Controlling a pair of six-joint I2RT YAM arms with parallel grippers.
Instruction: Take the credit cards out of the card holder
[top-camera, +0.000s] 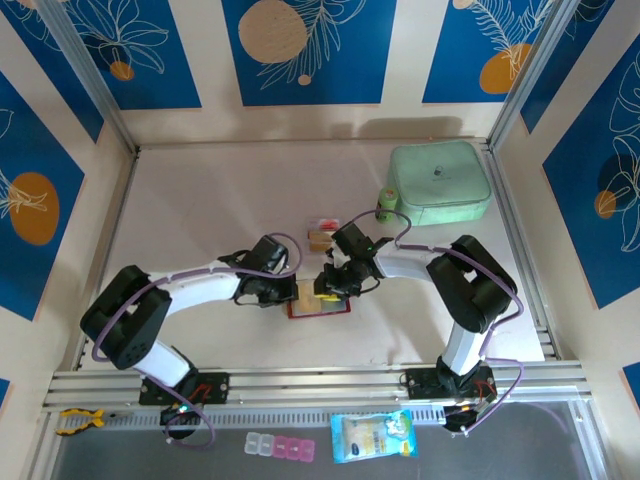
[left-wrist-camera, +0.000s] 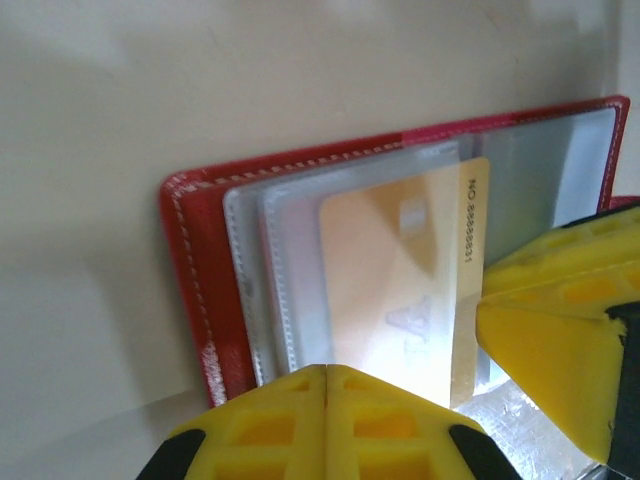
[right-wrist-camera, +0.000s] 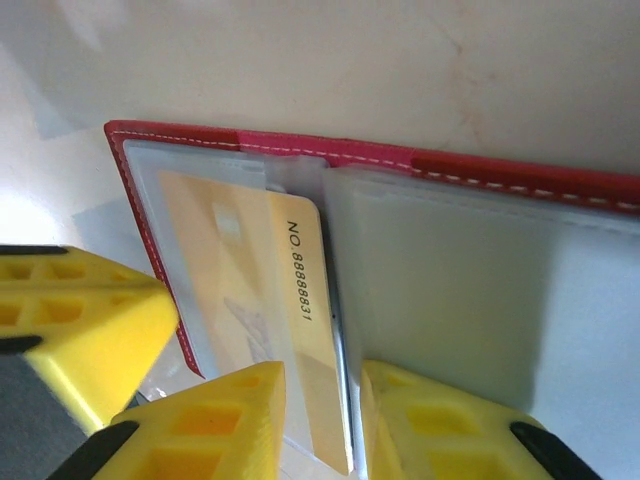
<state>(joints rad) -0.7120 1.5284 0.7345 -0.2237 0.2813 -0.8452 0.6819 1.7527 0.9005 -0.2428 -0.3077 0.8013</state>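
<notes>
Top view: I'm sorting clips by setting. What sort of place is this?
Probably a lab robot cell: a white table boxed in by an aluminium frame, left arm and right arm bolted to a rail at its near edge, and blue leaf-print panels as backdrop.

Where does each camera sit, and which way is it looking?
Top external: above and behind the arms, looking down at the table; left arm, right arm show.
Left wrist: close over the card holder; left end effector at bottom.
Right wrist: close over it too; right end effector at bottom.
Both wrist views share the orange-yellow card.
</notes>
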